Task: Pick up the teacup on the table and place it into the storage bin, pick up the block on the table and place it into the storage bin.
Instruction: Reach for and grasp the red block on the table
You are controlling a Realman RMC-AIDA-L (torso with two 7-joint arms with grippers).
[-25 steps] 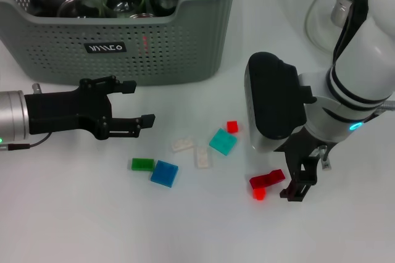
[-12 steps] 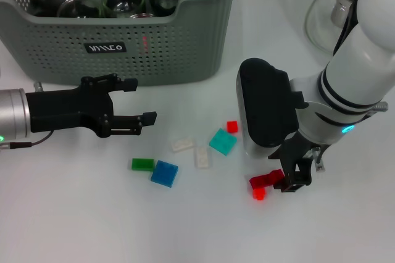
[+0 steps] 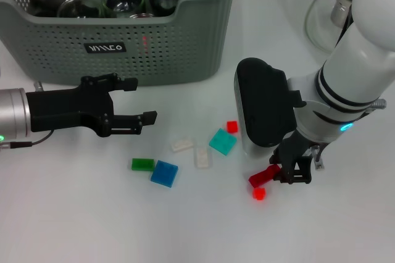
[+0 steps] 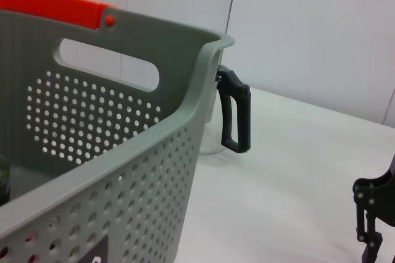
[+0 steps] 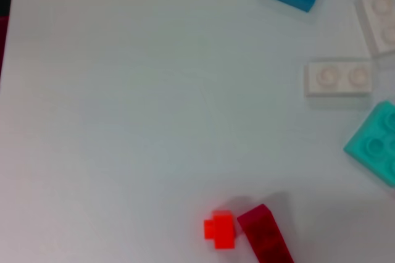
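surface: plain white table (image 3: 92, 226); backdrop: pale wall panels (image 4: 308, 28) with vertical seams; light: even

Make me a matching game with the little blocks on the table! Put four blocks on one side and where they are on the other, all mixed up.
Blocks:
1. green block
2. teal block
3. dark red block
4. tiny bright red block

Places:
A. at the right gripper fingertips
B. right beside the blue block, on its left
C. alone on the table, just in front of the dark red block
D. between the white blocks and the right arm

Pairs: 1-B, 2-D, 3-A, 4-C
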